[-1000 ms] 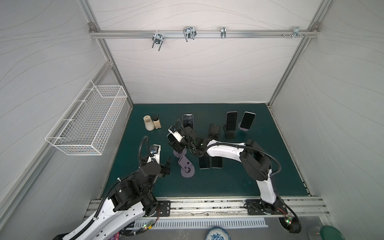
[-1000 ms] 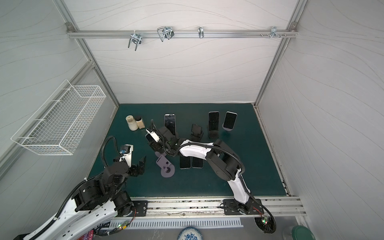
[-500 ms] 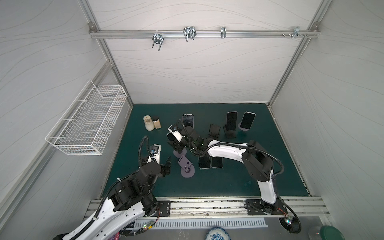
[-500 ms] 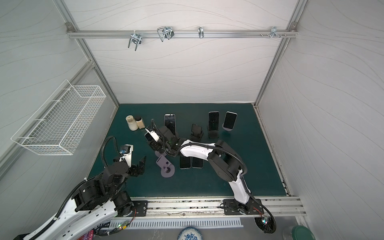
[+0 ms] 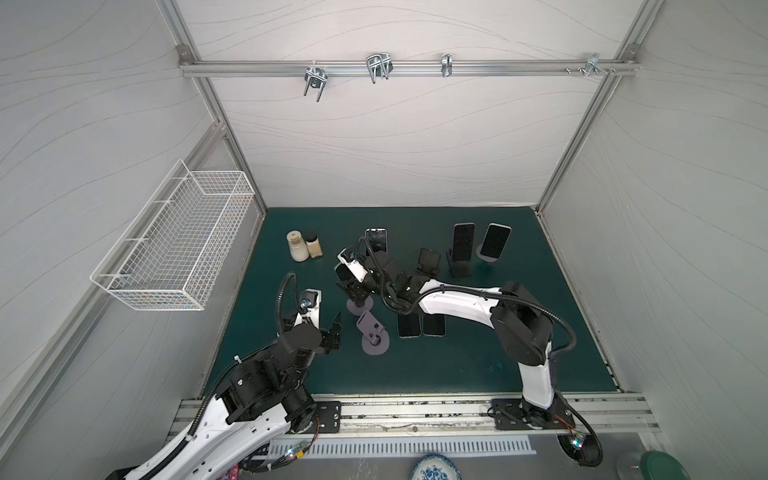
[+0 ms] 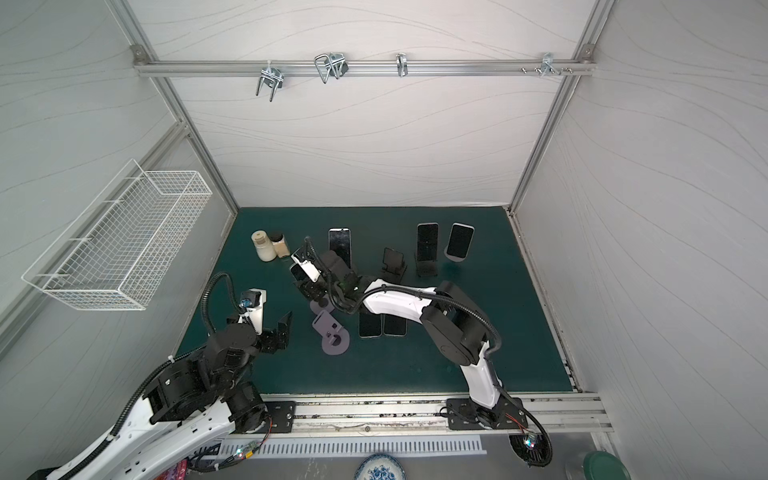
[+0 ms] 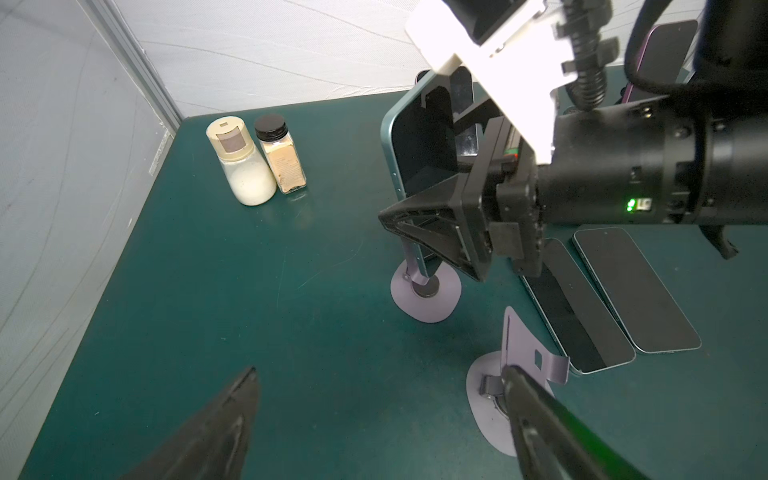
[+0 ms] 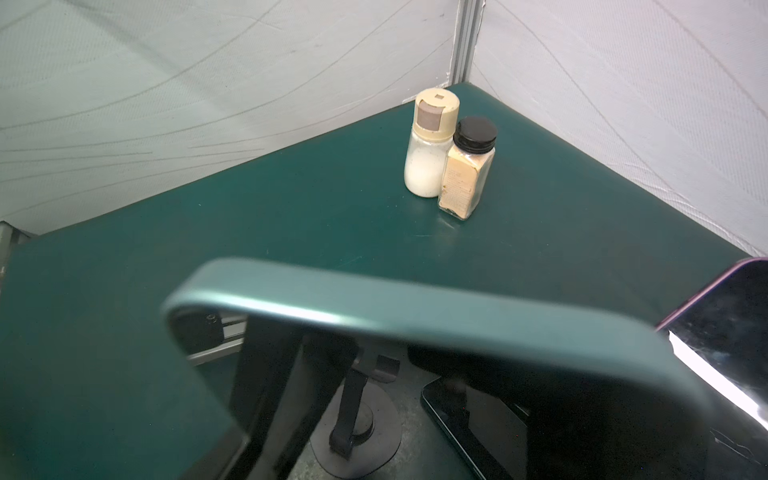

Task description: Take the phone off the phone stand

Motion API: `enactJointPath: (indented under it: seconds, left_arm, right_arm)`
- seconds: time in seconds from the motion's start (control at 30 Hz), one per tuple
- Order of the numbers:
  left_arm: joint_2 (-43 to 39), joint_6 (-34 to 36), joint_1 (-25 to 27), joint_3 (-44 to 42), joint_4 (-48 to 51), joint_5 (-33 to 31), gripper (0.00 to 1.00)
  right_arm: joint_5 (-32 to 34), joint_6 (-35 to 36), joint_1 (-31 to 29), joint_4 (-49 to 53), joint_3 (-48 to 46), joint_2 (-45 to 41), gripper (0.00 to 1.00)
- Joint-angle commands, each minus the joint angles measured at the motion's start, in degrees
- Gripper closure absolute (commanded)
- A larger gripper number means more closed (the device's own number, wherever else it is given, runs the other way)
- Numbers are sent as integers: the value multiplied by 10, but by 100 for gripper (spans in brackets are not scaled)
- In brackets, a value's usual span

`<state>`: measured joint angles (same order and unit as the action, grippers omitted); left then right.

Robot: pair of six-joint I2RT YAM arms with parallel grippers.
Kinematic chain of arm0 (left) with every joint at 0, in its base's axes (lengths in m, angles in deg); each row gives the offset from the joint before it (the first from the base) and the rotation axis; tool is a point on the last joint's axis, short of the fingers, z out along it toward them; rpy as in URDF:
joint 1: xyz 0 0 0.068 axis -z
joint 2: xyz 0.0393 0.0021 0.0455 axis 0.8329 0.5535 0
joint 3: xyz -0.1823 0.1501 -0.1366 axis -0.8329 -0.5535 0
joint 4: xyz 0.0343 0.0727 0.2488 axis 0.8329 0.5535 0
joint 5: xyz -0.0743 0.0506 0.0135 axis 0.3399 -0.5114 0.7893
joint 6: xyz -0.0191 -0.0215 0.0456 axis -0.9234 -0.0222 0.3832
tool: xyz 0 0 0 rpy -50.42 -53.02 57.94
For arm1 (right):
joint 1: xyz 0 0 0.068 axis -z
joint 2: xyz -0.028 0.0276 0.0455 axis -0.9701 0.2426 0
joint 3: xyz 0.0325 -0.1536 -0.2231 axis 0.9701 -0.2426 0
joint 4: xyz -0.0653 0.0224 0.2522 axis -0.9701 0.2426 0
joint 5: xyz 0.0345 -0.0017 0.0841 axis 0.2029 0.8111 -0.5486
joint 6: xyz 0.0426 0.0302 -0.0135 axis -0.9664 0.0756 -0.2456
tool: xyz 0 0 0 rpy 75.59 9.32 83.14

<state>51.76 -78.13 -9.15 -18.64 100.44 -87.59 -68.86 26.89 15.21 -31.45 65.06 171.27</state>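
Observation:
A teal-edged phone [image 7: 417, 158] stands nearly upright over a lavender phone stand [image 7: 426, 293]. My right gripper [image 7: 440, 195] is shut on the phone, with one black finger [image 7: 436, 232] across its lower front. The phone's lower end sits by the stand's arm, and I cannot tell whether it still rests there. Both top views show the phone [image 5: 341, 272] [image 6: 296, 272], the right gripper [image 5: 353, 286] [image 6: 309, 289] and the stand [image 5: 358, 308] [image 6: 322, 306]. The phone's top edge [image 8: 415, 307] fills the right wrist view. My left gripper [image 7: 380, 370] [image 5: 332, 328] hangs open and empty, nearer the front.
An empty lavender stand [image 7: 528, 357] [image 5: 374, 332] sits by my left gripper's finger. Two phones [image 5: 419, 324] lie flat beside it. Further back are phones on stands [image 5: 463, 243], an empty black stand [image 5: 428, 262] and two bottles [image 5: 298, 246]. A wire basket [image 5: 178, 245] hangs on the left wall.
My right gripper has shifted slightly toward the back right with the phone in it. The left arm has stayed in place.

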Motion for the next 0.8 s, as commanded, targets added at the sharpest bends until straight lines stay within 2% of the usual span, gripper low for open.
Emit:
enactJointPath:
  seconds: [0.0,0.43,0.77]
  left_arm:
    - [-15,-3,-3,8,-10,-3,8]
    - [-28,9,-3,2,-29,34,8]
    - [-37,20,-3,-5,-51,75,8]
  right_arm:
    - [-2,11,-6,-34,-3,-41,29]
    - [-7,1,-6,3,-9,-83,29]
    - [-11,-20,-9,71,-18,-130,29]
